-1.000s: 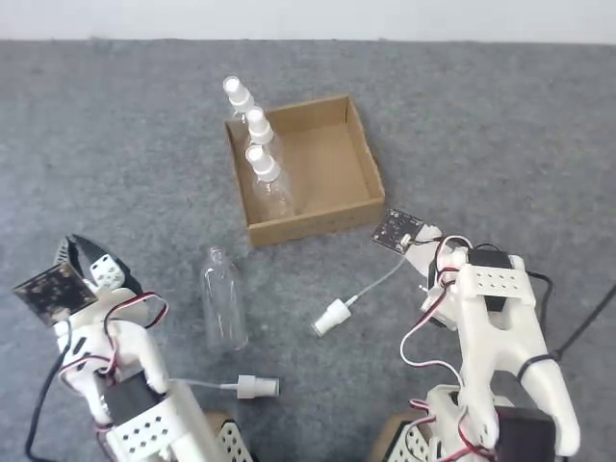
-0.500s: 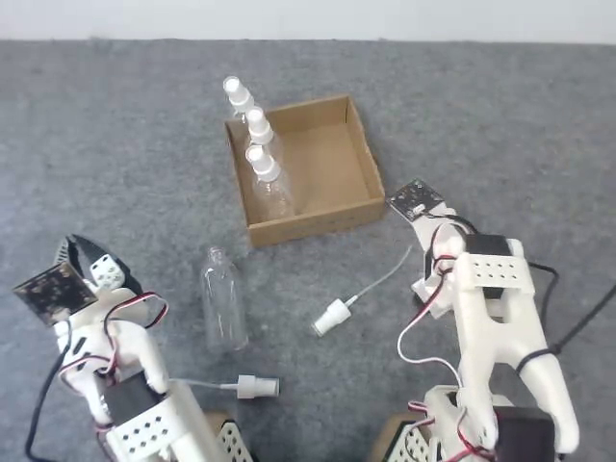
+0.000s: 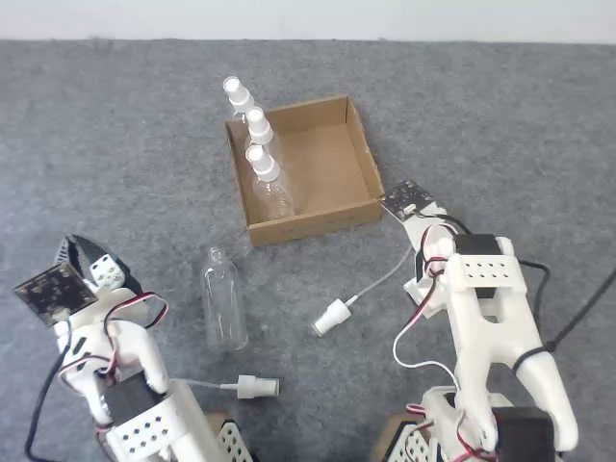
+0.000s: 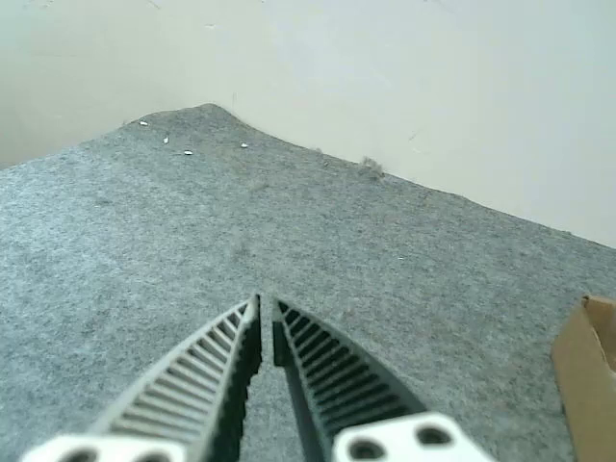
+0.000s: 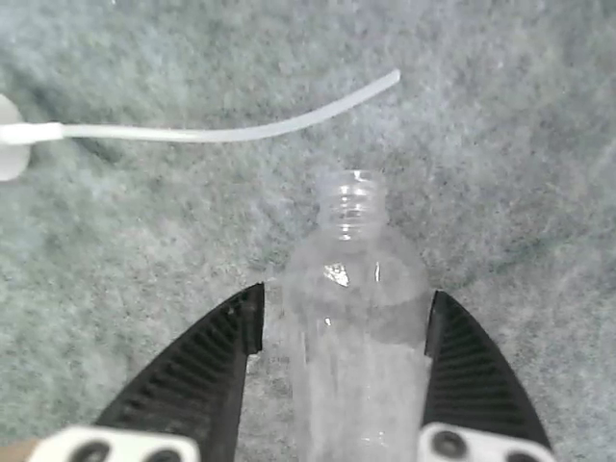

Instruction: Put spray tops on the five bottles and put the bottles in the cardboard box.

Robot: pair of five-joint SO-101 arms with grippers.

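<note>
R gripper (image 5: 346,294) is part open w/ nothing clamped: jaws straddle the body of a bare clear bottle (image 5: 354,332) lying on the grey carpet (image 5: 539,115), one jaw just beside each wall, neck and threads pointing out past the fingertips. Further ahead of the tips a spray top's dip tube (image 5: 221,130) lies crosswise, apart from the neck. Handling, as a guess: empty thin plastic, so v. light, slick, round, likely to roll or squirt out if pinched off-centre, and the wall will dent under a hard squeeze. Best hold looks like mid-body, jaws square across the widest part, threads left free for the cap. The tube is thin and floppy, so take the spray top (image 3: 332,316) by its stiff head, not the tube. L gripper (image 4: 267,301) is nearly shut, only a sliver between the toothed jaws, holding nothing, w/ bare carpet and wall ahead of it. Elsewhere: three capped bottles (image 3: 262,173) at the cardboard box (image 3: 313,223), a second bare bottle (image 3: 223,303) and a second spray top (image 3: 258,387) loose on the carpet. Vs 1 s ago: R arm (image 3: 486,298) has pushed fwd toward the box corner, wrist board (image 3: 409,200) now close by it; L arm, box, bottles and tops unmoved.
</note>
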